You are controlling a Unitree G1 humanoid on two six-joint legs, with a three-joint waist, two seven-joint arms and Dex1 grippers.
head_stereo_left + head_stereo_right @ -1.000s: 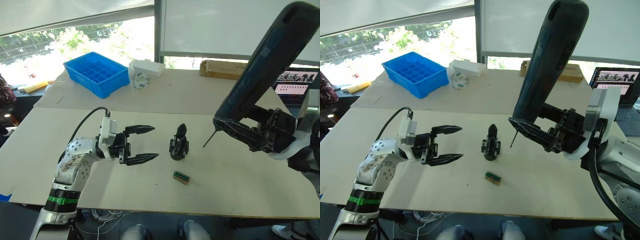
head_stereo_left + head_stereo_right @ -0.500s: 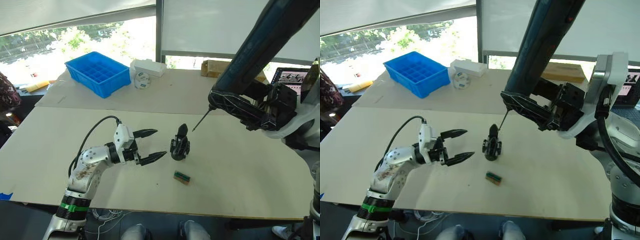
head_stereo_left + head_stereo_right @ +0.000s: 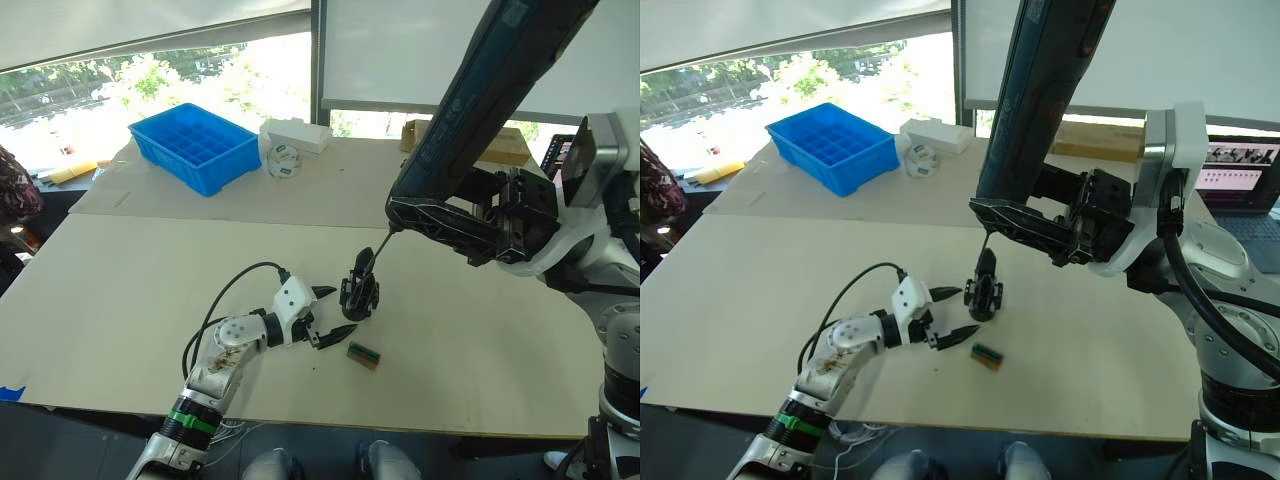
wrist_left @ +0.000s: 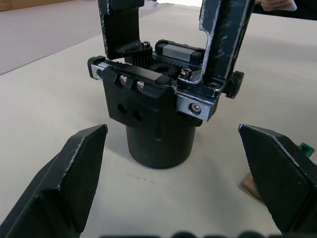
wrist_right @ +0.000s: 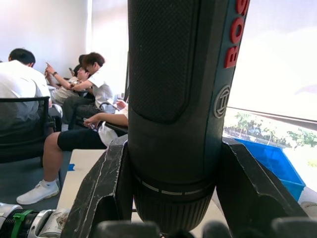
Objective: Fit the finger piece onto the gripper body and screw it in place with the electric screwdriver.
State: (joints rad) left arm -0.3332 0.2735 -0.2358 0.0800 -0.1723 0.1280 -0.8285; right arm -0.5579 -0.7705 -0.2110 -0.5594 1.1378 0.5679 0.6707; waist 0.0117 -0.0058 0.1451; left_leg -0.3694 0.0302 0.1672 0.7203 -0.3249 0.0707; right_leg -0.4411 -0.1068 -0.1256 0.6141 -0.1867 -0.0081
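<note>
Our right gripper [image 3: 1065, 235] is clamped on the screwdriver [image 3: 1040, 100], bit angled down at the top of the gripper body [image 3: 358, 292] mid-table, apparently seeking a screw. Left gripper [image 3: 327, 313] lies just beside the body, fingers apart around its base, probably to brace it.

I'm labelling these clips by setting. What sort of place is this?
Probably an office or lab workspace: pale work tables by big windows with roller blinds, a blue parts tray, a laptop, and seated people nearby.
</note>
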